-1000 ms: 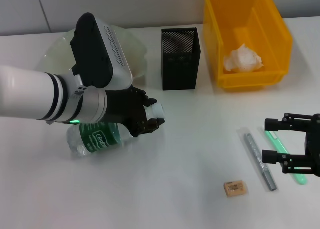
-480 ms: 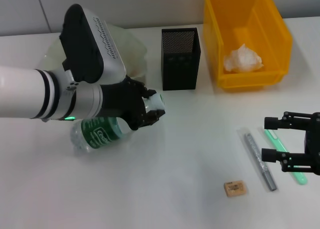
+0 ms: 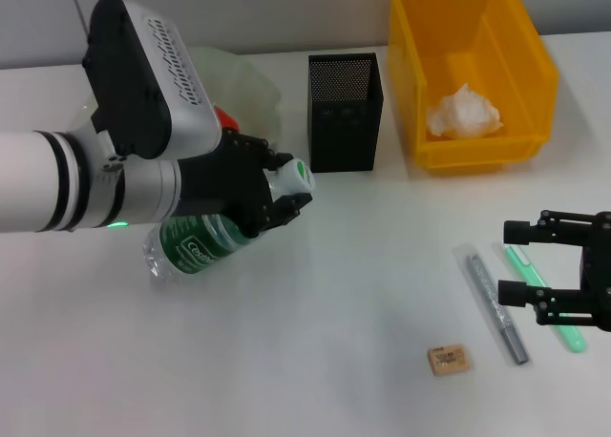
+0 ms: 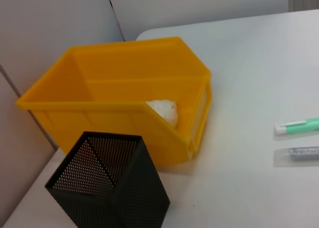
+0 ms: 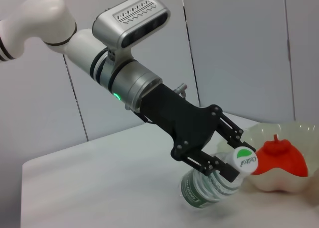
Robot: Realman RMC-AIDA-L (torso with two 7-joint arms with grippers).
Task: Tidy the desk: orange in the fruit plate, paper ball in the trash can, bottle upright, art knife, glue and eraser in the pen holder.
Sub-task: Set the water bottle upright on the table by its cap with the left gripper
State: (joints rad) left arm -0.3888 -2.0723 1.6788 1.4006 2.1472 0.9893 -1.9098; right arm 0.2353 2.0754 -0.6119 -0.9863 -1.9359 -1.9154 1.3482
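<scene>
Bottle (image 3: 200, 246) tilted, cap toward two o'clock: we had left claw (image 3: 272, 197) clenched near its neck to right it; right claw (image 3: 535, 265) gaped idle over glue (image 3: 549, 299).

Trash can, pen holder and two slim items seen on the pale worktop (image 4: 249, 63).

The yellow trash can (image 4: 124, 88) is seen with the white paper ball (image 4: 163, 110) lying inside it. The black mesh pen holder (image 4: 109, 188) stands just beside the can, apart from it. Well apart from both, the light green glue (image 4: 299, 125) and a grey rod (image 4: 301, 153) lie side by side, cut off at the edge.
</scene>
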